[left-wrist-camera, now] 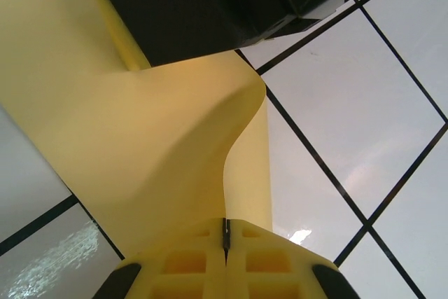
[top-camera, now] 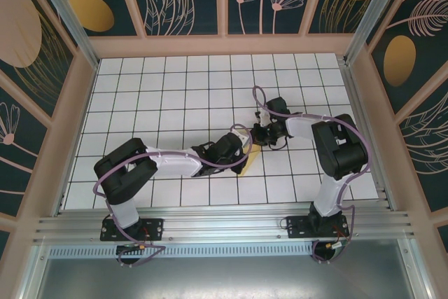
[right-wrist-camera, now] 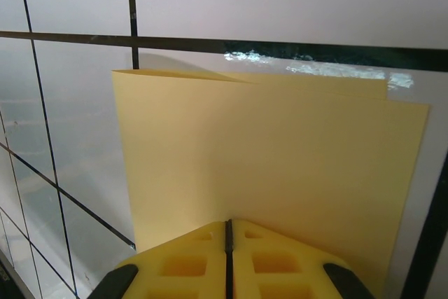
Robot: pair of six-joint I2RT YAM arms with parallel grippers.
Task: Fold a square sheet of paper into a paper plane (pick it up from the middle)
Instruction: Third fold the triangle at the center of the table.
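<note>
left gripper [left-wrist-camera: 225, 243] and right gripper [right-wrist-camera: 228, 243] both pinch the square sheet of paper [right-wrist-camera: 266, 152]; from above it's mostly buried under them

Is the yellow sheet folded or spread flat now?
Folded over: in the right wrist view the square sheet of paper shows two layers, edges slightly offset.

Top external: high behind arm bases [top-camera: 133, 229], looks down on tiled table [top-camera: 140, 89]. Wrist views: close, low; all three share square sheet of paper [top-camera: 251, 160]
</note>
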